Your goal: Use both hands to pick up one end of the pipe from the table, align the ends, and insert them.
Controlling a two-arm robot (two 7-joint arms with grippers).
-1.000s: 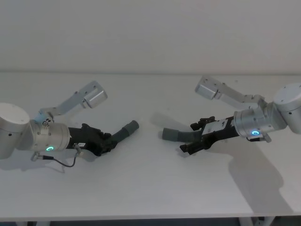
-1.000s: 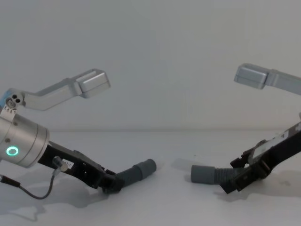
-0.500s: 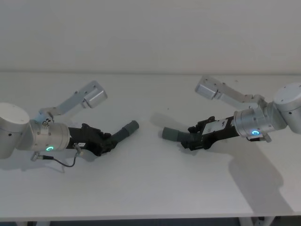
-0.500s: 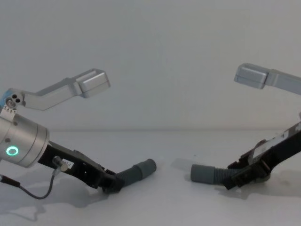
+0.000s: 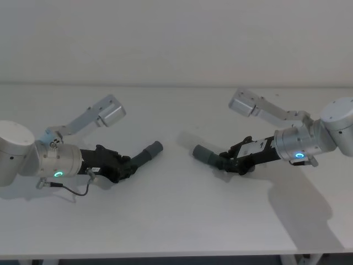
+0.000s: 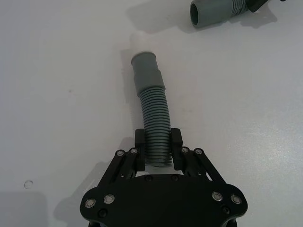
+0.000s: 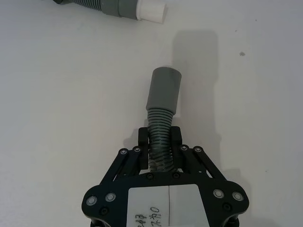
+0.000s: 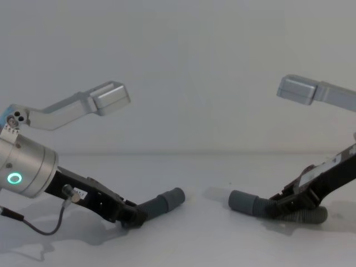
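The middle of the table [image 5: 176, 221] is free — a bare lane runs from the far edge to the front edge between the left cuff [image 5: 155, 147] and the right cuff [image 5: 200, 153], which lie apart. Either side is blocked low down: the left gripper [image 5: 130, 165] clamps the left hose piece [image 5: 142, 157], the right gripper [image 5: 228, 163] the right hose piece [image 5: 216, 160] — arms slanting in from the side edges.

Right hose piece [image 6: 215, 10], left hose piece [image 7: 113, 7], each cropped by a view's edge

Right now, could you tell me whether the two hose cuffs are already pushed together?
No, the left hose piece's cuff and the right hose piece's cuff sit apart, with bare table between them.
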